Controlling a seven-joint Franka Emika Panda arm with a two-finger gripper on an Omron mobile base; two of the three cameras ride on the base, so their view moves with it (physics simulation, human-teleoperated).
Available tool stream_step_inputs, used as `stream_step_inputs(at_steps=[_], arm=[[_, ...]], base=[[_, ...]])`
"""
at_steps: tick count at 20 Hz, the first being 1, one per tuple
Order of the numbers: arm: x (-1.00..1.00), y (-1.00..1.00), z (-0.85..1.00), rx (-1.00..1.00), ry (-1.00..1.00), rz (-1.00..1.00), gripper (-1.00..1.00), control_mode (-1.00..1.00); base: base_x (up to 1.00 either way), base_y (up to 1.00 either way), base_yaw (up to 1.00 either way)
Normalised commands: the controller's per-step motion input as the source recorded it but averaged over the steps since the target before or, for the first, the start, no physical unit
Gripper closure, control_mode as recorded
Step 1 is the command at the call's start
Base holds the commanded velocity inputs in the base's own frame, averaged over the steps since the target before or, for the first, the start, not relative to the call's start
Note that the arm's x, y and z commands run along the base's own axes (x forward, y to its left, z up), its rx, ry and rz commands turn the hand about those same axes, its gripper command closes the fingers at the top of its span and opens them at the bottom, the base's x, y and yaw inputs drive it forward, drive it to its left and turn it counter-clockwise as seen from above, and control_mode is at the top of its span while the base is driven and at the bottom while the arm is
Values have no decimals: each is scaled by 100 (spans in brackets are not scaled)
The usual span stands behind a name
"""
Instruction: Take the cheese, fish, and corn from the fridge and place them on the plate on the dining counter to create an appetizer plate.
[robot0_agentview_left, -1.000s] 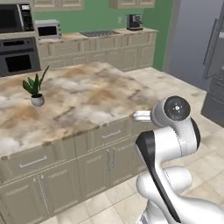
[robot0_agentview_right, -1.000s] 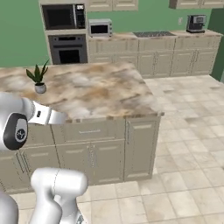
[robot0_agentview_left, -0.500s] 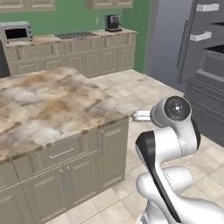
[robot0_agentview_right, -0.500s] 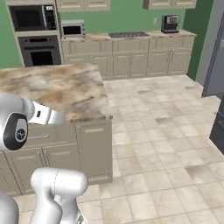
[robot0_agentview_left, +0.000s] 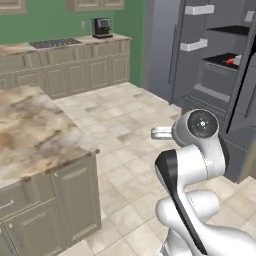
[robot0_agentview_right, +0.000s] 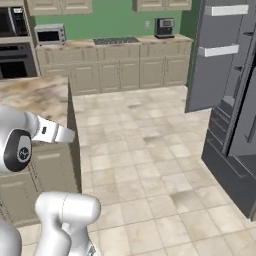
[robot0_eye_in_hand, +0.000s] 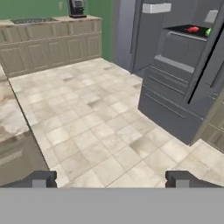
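1. I see the fridge (robot0_eye_in_hand: 175, 65) standing open, so the door needs no work.
2. The fish (robot0_eye_in_hand: 192, 29) lies on the lower shelf in view, with a green bit just beside it that I judge to be the corn (robot0_eye_in_hand: 208, 31); I can't make out any cheese.
3. My gripper (robot0_eye_in_hand: 111, 178) has its fingers wide apart and carries nothing.
4. Nothing looks fetched yet, so all three pickups remain.

No readable text, label, brand, number or sign anywhere. Fridge (robot0_agentview_left: 210, 70) panels plain grey. Coffee machine (robot0_agentview_right: 164, 28) and microwave (robot0_agentview_right: 49, 34) on the back counter (robot0_agentview_right: 115, 44) too small and blurred to show any markings.
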Motion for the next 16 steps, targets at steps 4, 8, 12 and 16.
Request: stream_step_inputs(at_steps=[4, 8, 12, 16], arm=[[0, 0, 0, 0, 0, 0, -100, 100], [0, 0, 0, 0, 0, 0, -100, 100], [0, 0, 0, 0, 0, 0, -100, 100], [0, 0, 0, 0, 0, 0, -100, 100]], base=[[74, -98, -15], [93, -73, -14], [100, -38, -13], [100, -2, -12]])
